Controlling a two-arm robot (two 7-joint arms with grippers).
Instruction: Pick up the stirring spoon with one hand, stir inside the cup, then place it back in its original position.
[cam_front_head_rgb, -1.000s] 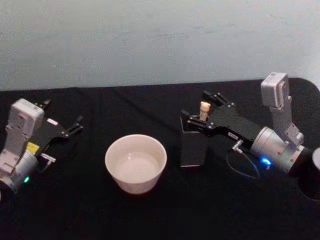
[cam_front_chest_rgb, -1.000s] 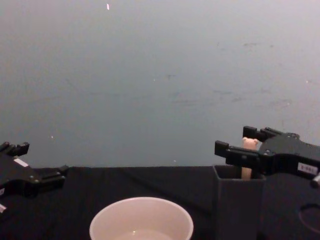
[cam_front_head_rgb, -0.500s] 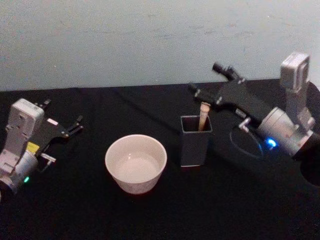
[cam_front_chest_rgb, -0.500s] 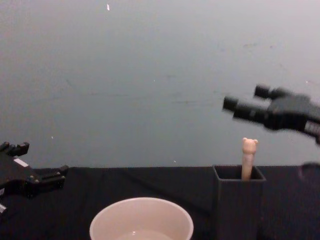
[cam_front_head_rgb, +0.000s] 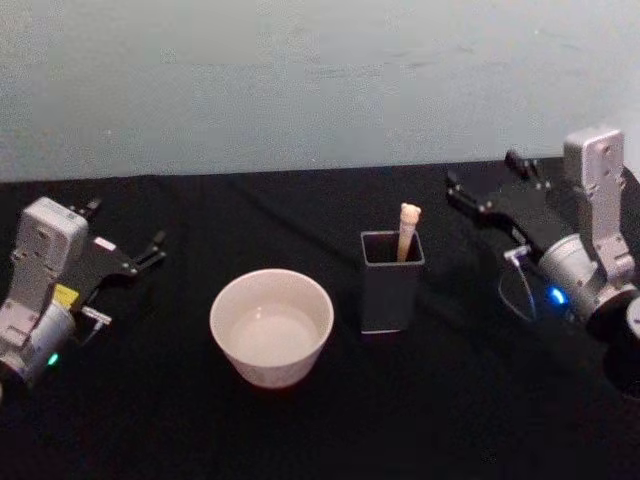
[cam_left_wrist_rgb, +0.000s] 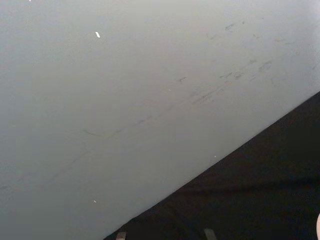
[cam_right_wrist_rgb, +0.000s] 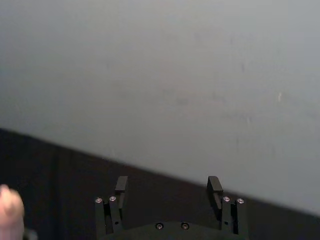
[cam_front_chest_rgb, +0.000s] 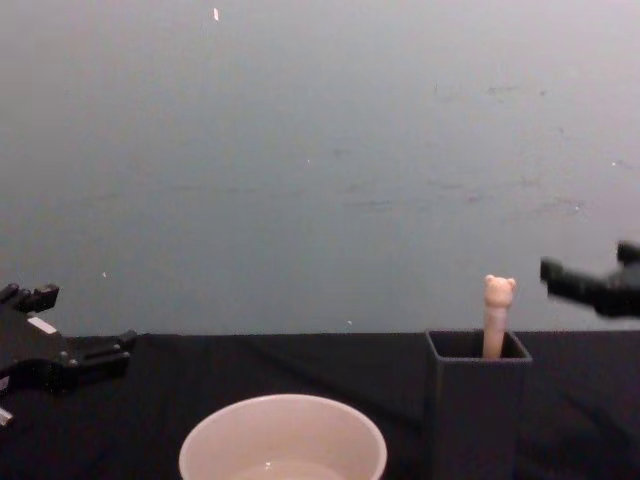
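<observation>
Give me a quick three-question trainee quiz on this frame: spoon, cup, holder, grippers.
1. True or false: the beige bear-topped stirring spoon stands in the wide cream-white round cup.
2. Which gripper is nearer the tall dark grey square holder? A) left gripper B) right gripper
3. Fill in: the right gripper's fingers are ____ with nothing between them.

Key:
1. False, it stands in the holder.
2. B, off to the holder's right; the left gripper sits parked at the table's left.
3. Open.
</observation>
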